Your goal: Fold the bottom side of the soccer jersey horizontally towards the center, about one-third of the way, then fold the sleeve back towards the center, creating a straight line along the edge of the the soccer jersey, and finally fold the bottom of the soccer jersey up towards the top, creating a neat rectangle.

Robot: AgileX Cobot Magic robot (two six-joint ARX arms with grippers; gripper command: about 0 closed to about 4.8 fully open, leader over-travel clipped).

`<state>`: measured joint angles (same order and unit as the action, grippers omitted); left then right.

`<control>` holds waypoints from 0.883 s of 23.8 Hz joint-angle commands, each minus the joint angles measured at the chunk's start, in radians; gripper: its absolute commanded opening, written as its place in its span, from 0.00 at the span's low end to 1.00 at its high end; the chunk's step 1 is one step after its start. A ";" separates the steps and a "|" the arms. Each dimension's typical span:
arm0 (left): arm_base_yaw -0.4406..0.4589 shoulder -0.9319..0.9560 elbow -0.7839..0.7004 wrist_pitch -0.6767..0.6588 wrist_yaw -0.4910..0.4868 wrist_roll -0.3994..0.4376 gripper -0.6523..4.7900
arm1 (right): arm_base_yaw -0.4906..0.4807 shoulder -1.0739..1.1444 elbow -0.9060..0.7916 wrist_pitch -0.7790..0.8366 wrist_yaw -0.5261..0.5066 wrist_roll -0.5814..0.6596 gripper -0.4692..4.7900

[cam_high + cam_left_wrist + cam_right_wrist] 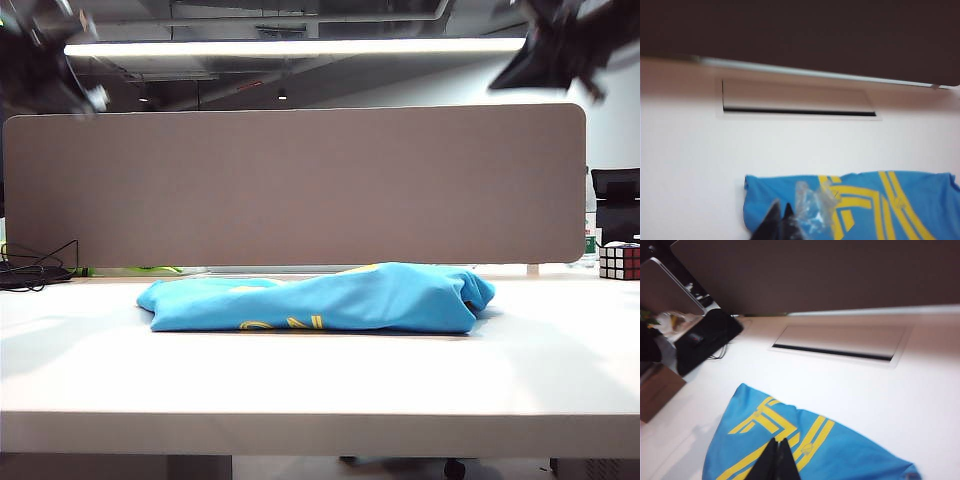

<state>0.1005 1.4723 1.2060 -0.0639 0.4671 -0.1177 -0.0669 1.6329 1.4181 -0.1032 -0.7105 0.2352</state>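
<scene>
The soccer jersey (320,298) lies folded into a thick sky-blue bundle in the middle of the white table, with yellow lettering along its near edge. Its plain blue side with yellow bars faces up (880,210) (840,455). The sleeve and the bottom hem are folded out of sight. My left gripper (45,55) hangs high at the upper left, well clear of the cloth, and is shut and empty (780,206). A clear, shiny scrap (812,207) shows beside its tips. High at the upper right is my right gripper (560,45), also shut and empty (777,441).
A beige partition panel (300,185) stands along the table's far side. Just before it, a cable slot (797,102) (840,342) is set into the table. A Rubik's cube (620,261) sits at the far right, black cables (35,270) at the far left.
</scene>
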 commanded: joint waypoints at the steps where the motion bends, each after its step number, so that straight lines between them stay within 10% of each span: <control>1: 0.003 -0.153 -0.095 -0.002 -0.006 0.016 0.11 | -0.001 -0.140 -0.066 -0.070 0.054 -0.105 0.07; 16: 0.002 -1.344 -0.748 -0.246 -0.135 0.013 0.11 | -0.013 -1.160 -0.847 -0.112 0.290 -0.158 0.07; 21: 0.001 -1.463 -0.796 -0.325 -0.108 0.007 0.11 | -0.014 -1.405 -0.982 -0.109 0.302 -0.157 0.07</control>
<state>0.0998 0.0097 0.4080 -0.3359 0.3382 -0.1040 -0.0799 0.2646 0.4545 -0.2371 -0.4206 0.0814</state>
